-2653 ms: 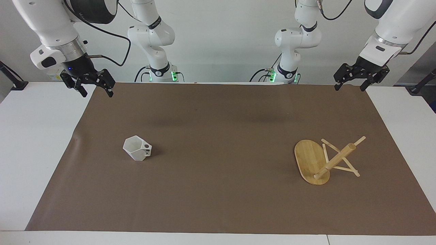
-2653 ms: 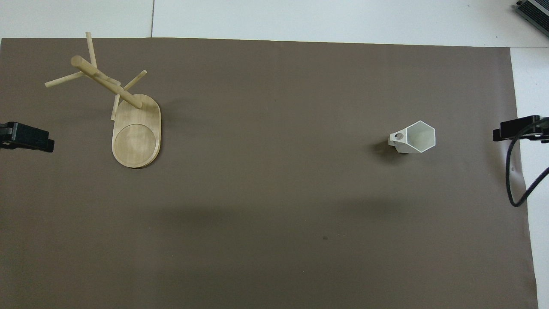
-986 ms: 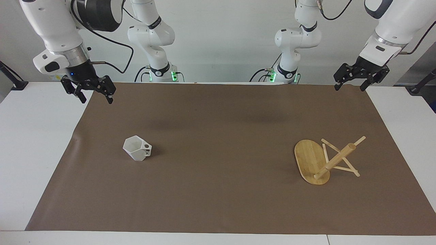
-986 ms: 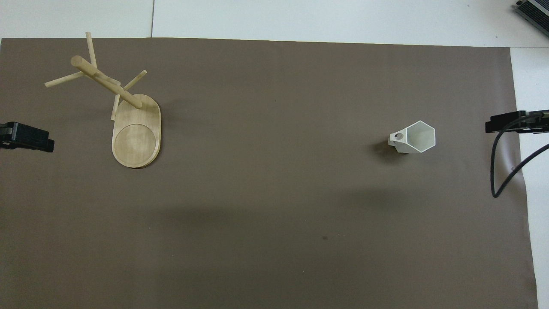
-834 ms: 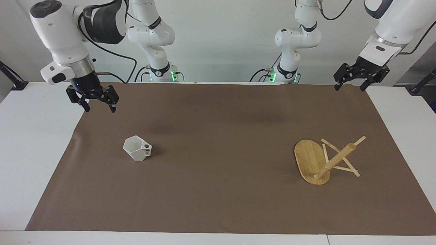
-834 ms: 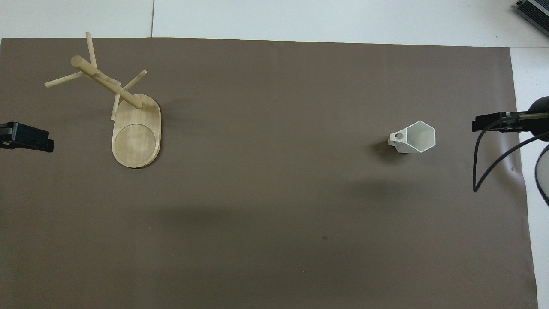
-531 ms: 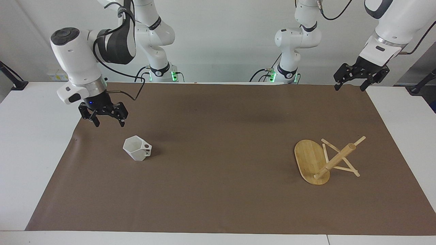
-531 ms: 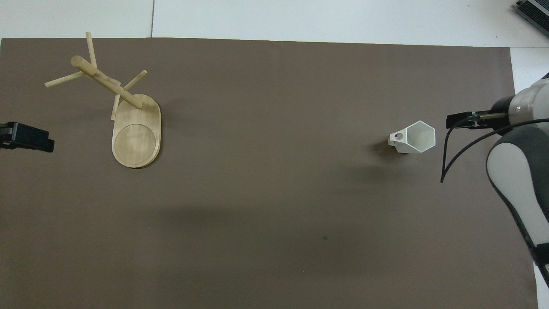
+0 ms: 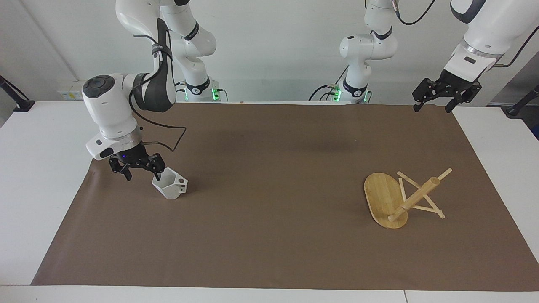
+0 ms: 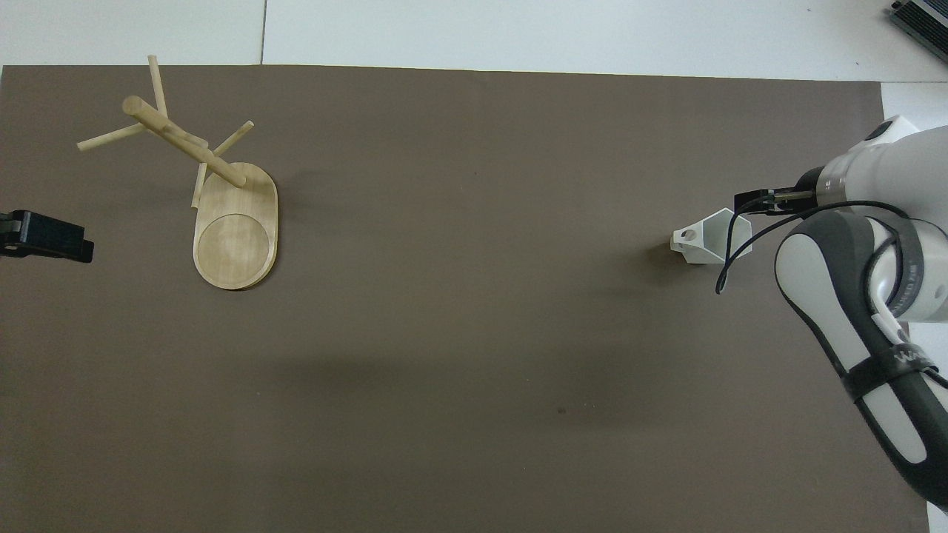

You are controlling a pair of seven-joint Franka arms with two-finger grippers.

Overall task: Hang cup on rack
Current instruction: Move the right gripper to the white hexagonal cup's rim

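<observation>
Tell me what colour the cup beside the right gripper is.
The cup is plain matte white, with no pattern; it shows best in the facing view.

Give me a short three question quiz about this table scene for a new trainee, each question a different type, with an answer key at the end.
1. True or false: the cup already hangs on the rack.
2. Which pincer is down beside the cup? A) the left pincer B) the right pincer
3. Fill in: the rack stands toward the ___ arm's end of the brown mat.

Key
1. False; the cup sits upright on the mat, apart from the rack.
2. B; it is open, low at the cup's rim, while the left pincer waits, open, over the mat's left edge.
3. left
</observation>
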